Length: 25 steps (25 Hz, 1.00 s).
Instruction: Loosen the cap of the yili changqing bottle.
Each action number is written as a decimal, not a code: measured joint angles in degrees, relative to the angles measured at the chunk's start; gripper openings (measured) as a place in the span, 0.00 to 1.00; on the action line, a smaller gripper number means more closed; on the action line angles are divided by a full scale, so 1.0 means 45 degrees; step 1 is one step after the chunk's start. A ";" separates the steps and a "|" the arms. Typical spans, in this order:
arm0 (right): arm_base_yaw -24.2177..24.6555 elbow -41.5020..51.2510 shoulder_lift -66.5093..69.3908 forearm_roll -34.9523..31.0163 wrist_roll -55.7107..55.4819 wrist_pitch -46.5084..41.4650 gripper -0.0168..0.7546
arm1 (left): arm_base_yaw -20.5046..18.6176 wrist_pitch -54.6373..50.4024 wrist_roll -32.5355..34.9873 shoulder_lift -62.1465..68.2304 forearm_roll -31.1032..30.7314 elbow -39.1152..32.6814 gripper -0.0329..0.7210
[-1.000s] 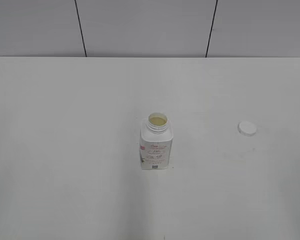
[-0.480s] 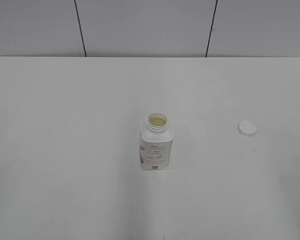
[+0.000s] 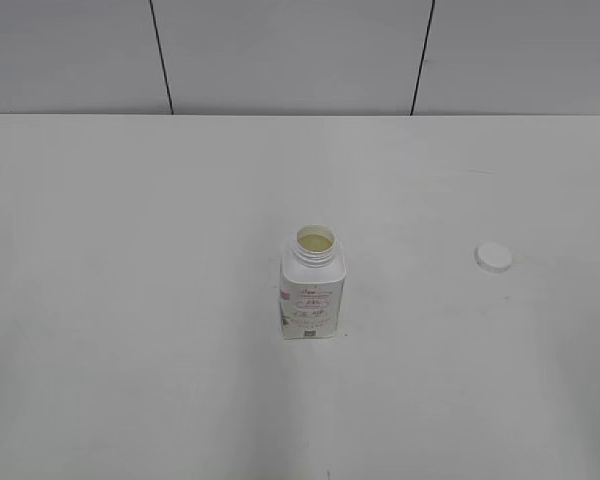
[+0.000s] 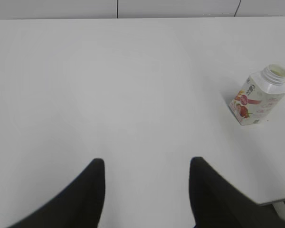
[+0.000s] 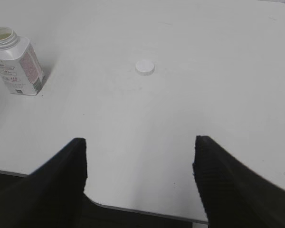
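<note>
The yili changqing bottle (image 3: pixel 313 288) stands upright on the white table (image 3: pixel 130 300), near the table's middle in the exterior view. Its threaded neck is open, and pale yellowish contents show inside the mouth. The label with pink-red print faces the camera.

The cap (image 3: pixel 494 257) is off the bottle. It lies flat on the table, well apart from the bottle, to the bottle's right in the exterior view and slightly farther back.

Left gripper (image 4: pixel 147 190): fingers spread apart, nothing between them, held above bare table. In the left wrist view the bottle (image 4: pixel 259 96) is well away to the upper right.

Right gripper (image 5: pixel 140 175): fingers spread wide, nothing between them, positioned over the near table edge. In the right wrist view the cap (image 5: pixel 145 67) lies ahead of the gripper, with the bottle (image 5: pixel 16 61) to the cap's left.
</note>
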<state>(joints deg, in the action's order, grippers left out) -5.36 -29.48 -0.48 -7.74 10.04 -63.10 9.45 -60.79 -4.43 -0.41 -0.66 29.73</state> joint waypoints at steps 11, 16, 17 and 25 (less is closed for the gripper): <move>0.0454 0.0000 0.0000 0.0160 0.0000 0.0011 0.74 | -0.2036 0.0000 -0.0003 0.0000 0.0071 -0.0002 0.52; 0.0464 0.0000 0.0000 0.0161 0.0015 0.0022 0.74 | -0.2078 0.0000 -0.0003 0.0000 0.0147 -0.0013 0.52; 0.0464 0.0000 0.0000 0.0173 0.0015 0.0022 0.74 | -0.2078 0.0000 -0.0003 0.0000 0.0147 -0.0013 0.52; 0.0464 0.0000 0.0000 0.0170 0.0015 0.0022 0.74 | -0.2078 0.0000 -0.0003 0.0000 0.0147 -0.0013 0.51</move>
<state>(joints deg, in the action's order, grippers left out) -3.27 -29.48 -0.48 -6.97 10.10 -63.00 0.10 -60.79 -4.44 -0.41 0.00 29.67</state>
